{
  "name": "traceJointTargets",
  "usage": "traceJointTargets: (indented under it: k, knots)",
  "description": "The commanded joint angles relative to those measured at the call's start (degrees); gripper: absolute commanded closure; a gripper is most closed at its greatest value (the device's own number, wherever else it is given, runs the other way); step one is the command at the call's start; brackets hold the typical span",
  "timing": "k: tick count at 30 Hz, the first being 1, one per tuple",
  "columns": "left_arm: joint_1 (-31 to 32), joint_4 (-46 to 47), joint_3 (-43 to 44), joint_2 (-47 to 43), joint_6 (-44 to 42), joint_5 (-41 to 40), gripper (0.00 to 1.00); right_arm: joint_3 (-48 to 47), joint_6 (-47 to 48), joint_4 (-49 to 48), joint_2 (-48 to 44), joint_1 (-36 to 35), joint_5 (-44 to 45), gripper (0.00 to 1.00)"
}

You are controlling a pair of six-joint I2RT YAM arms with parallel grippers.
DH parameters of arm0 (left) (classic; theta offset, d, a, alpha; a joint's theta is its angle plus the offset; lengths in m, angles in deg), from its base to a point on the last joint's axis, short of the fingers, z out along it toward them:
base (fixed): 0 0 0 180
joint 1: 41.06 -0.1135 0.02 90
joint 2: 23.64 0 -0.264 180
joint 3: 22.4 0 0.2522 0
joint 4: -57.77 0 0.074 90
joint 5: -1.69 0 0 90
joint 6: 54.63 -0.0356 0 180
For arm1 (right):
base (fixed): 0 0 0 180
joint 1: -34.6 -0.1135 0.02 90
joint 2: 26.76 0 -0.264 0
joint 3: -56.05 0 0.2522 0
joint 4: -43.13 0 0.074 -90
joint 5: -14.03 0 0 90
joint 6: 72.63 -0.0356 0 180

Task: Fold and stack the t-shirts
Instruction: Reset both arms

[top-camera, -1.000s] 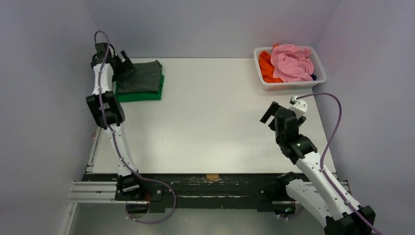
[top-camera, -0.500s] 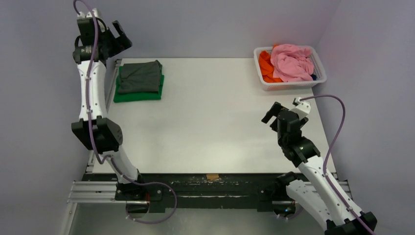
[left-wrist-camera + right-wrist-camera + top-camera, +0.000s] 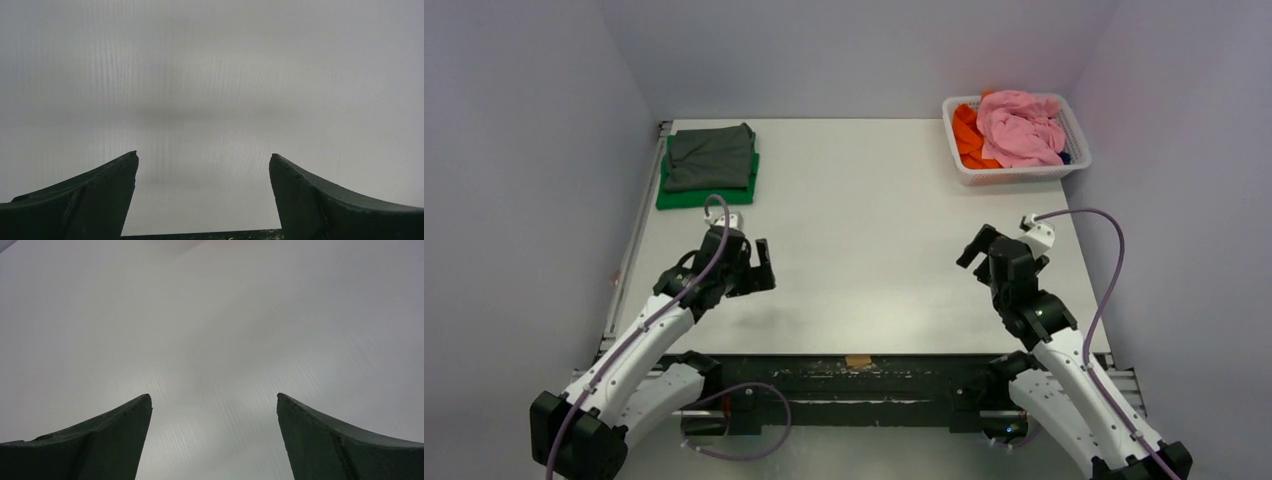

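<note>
At the table's far left corner a folded dark charcoal-grey t-shirt (image 3: 711, 157) lies on top of a folded bright green t-shirt (image 3: 707, 193). My left gripper (image 3: 757, 269) hovers open over bare table well in front of that stack, nothing between its fingers. In the left wrist view the gripper (image 3: 203, 157) shows only blank table between spread fingers. My right gripper (image 3: 977, 247) stands open over the table's right side, far from the stack. The right wrist view shows the gripper (image 3: 214, 397) with wide-apart fingers and plain table.
A white mesh basket (image 3: 1012, 172) at the far right corner holds a pink cloth (image 3: 1021, 127) and an orange one (image 3: 968, 130). Grey walls close in the table on three sides. A black rail (image 3: 854, 378) runs along the near edge.
My left arm has swung from the back left corner, beside the stack, down and forward to the near left part of the table. The right gripper has drifted slightly toward me.
</note>
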State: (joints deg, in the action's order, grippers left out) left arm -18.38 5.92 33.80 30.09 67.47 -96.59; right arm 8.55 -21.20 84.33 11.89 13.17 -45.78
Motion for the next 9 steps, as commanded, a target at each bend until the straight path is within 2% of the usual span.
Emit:
traceJointTargets:
  k: [1,9]
  knots:
    - [0.53,0.26,-3.45,-8.28,4.73,-7.75,0.0,2.0,-3.04,1.99,-3.72,-0.1,0.05,0.06]
    - [0.53,-1.04,-5.32,-13.65,4.53,-8.35,0.0,4.43,-2.47,-0.04,-8.1,-0.05,-0.48,0.08]
